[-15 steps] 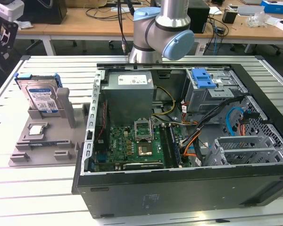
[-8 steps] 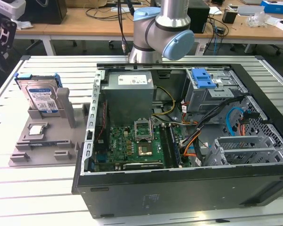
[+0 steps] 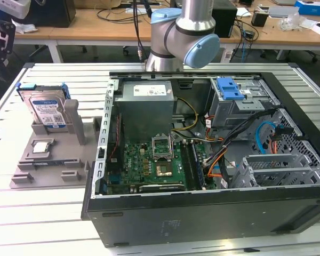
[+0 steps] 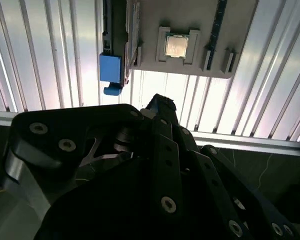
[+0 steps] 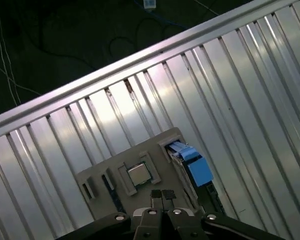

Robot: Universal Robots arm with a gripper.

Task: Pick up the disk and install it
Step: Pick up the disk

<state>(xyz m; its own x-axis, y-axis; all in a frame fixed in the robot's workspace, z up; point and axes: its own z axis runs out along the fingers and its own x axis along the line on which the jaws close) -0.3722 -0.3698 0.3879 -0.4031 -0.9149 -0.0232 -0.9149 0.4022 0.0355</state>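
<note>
The disk (image 3: 45,109), a silver drive with a blue-and-white label and blue side rails, stands on edge in a grey holder (image 3: 50,160) at the exterior view's left. Its blue rail appears edge-on as the disk (image 5: 197,169) in the first wrist view and the disk (image 4: 111,70) in the second wrist view. My gripper (image 5: 161,195) hangs high above the holder, its fingertips pressed together with nothing between them. Seen from behind, the gripper (image 4: 160,104) is well apart from the disk.
A small square silver chip (image 3: 41,147) lies in the holder beside the disk. The open computer case (image 3: 202,144) fills the exterior view's right, with a grey cage and blue latch (image 3: 229,88) at its far corner. The ribbed aluminium table (image 5: 230,90) ends near a dark floor.
</note>
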